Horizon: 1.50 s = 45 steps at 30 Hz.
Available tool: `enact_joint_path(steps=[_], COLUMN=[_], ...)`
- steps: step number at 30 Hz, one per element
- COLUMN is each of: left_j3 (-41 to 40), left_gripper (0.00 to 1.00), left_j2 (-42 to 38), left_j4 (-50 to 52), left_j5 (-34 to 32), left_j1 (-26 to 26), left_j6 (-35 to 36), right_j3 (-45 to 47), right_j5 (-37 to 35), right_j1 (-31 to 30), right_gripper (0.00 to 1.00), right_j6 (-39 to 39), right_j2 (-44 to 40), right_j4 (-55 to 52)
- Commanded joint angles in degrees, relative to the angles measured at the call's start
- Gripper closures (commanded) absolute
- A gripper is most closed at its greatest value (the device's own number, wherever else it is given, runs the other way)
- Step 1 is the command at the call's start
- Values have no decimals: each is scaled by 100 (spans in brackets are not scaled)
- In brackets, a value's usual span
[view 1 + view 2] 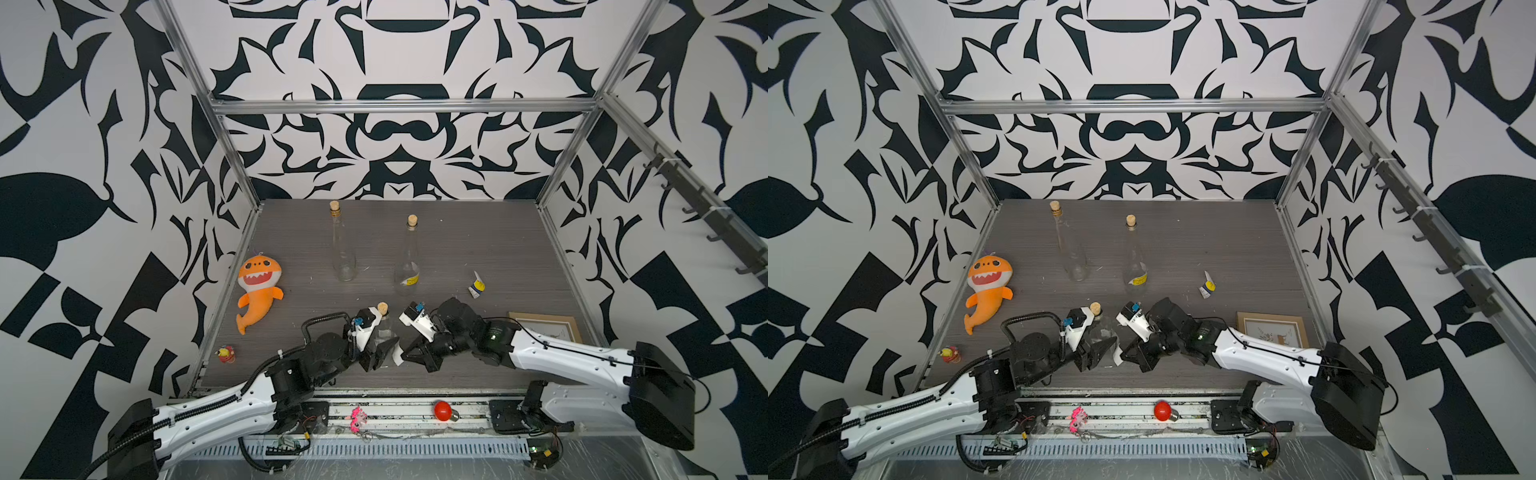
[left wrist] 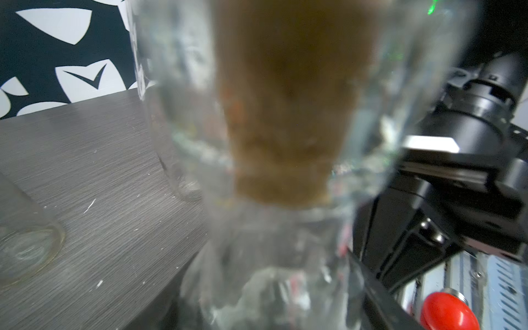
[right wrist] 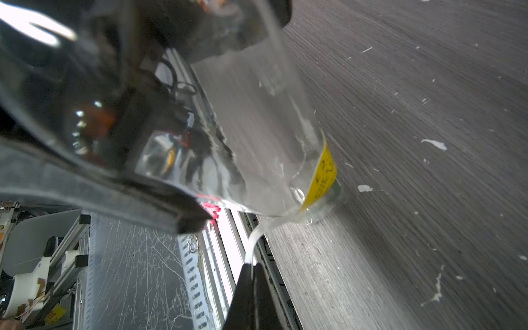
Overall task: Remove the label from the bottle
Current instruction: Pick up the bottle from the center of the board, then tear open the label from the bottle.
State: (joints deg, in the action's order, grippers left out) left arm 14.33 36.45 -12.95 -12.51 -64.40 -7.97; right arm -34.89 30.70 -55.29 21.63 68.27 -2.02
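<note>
A clear glass bottle (image 1: 384, 330) (image 1: 1105, 330) with a cork (image 1: 382, 308) stands near the table's front edge. My left gripper (image 1: 377, 354) (image 1: 1097, 353) is shut on its lower body, one finger on each side. In the left wrist view the bottle (image 2: 285, 245) fills the frame, blurred. Its label (image 3: 323, 174) is yellow and sits low on the glass (image 3: 257, 128), with a white strip peeled away from it. My right gripper (image 3: 251, 268) (image 1: 405, 355) is shut on the end of that strip, just right of the bottle.
Two more corked bottles stand further back, one bare (image 1: 344, 249) and one with a torn yellow label (image 1: 409, 266). A label scrap (image 1: 478, 286) lies right of them. An orange shark plush (image 1: 257, 286), a small toy (image 1: 226, 354) and a picture frame (image 1: 548, 326) lie around.
</note>
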Motion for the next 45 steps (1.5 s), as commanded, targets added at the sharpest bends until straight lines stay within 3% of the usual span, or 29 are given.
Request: enact_joint_path(steps=[1,3,6,9,15,21,26,35,45], left_j3=[94,260,710,1199,1720,2066,2177,2570,2785], left_gripper=[54,69,81,100,100,100,100,100,100], left_j2=[-361,-453,-322,-84,-84,-56,190,640,552], left_j4=[-16,282,873,1268,1557,1903,1844,2025,2253], left_j5=[664,1065,1806,2617,3252,4033,4254,5720,6234], left_j1=[-1,14,96,251,416,1059,1107,1215,1215], left_j6=[302,453,574,572,751,895,935,907,861], right_j3=[-209,-264,-421,-646,-1110,-1314,-1383,-1606,-1743], right_j5=[-47,36,303,565,830,1161,1094,638,507], right_j1=[-19,34,156,244,290,289,283,421,528], right_gripper=[100,100,100,100,100,100,100,100,100], right_j6=[-245,-389,-670,-1020,-1506,-1774,-1884,-2256,-2315], right_j2=[-328,-497,-740,-914,-991,-975,-938,-826,-785], right_j4=[-113,-324,-803,-1372,-2466,-2968,-3209,-3781,-3992])
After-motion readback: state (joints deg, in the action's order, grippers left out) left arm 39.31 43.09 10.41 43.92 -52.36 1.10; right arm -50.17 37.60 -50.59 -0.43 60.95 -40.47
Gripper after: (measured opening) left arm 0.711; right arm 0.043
